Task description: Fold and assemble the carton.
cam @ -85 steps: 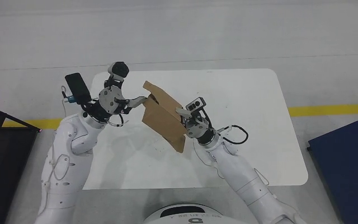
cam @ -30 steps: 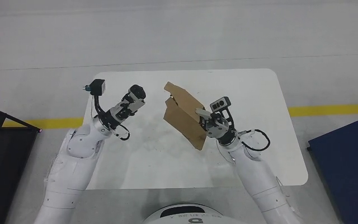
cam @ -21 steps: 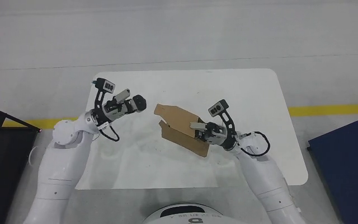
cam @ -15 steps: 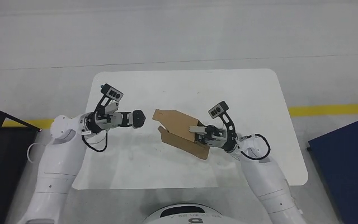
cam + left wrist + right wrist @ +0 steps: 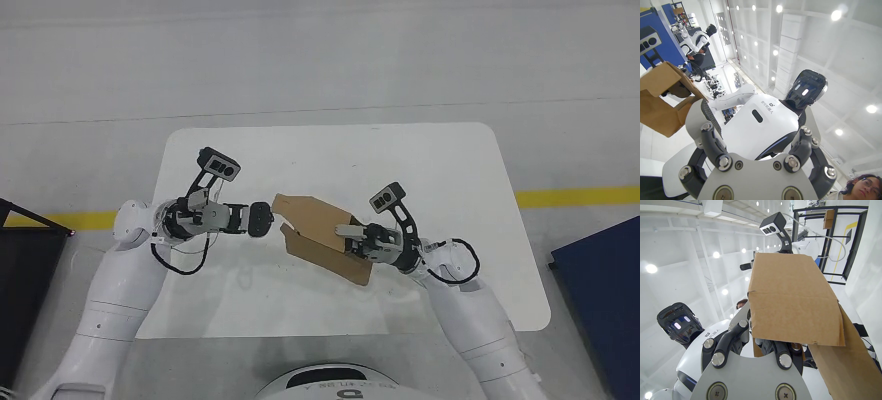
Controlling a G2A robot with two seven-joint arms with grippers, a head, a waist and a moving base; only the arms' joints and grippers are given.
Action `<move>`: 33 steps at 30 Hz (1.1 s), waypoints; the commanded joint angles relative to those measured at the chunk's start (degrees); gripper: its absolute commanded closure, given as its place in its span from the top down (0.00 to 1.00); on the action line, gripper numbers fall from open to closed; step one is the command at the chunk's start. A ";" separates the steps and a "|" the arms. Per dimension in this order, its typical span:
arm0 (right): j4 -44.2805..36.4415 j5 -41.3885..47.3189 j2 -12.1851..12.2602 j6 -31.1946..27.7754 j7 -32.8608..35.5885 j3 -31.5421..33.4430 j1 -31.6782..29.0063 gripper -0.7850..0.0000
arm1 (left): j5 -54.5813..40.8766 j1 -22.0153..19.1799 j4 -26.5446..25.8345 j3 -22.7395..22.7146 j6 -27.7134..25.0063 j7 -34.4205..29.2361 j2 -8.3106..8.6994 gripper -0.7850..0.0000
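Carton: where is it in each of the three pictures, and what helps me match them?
Top view: the carton, between the left gripper and right gripper.
Left wrist view: at the left edge, beside the open left gripper.
Right wrist view: centre and right, held in the right gripper.
Landmark: the left arm's camera, in the top view and above the carton in the right wrist view.

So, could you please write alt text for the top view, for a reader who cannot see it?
The right gripper holds one end of a partly folded brown carton over the middle of a white table. The left gripper is close beside the carton's other end.
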 commanded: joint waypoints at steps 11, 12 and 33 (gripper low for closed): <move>-1.88 -0.60 0.60 -0.27 -0.41 -1.17 -0.87 0.00 | -2.78 -3.05 1.79 5.29 2.55 0.00 0.18 1.00; -1.98 -0.60 0.65 -0.30 -0.50 -1.24 -0.93 0.00 | -2.18 -3.22 1.74 5.64 2.21 0.00 0.28 1.00; -3.76 -1.49 1.72 -0.42 -1.62 -2.43 -1.73 0.00 | 0.35 -3.08 1.34 9.92 -2.27 0.00 2.65 1.00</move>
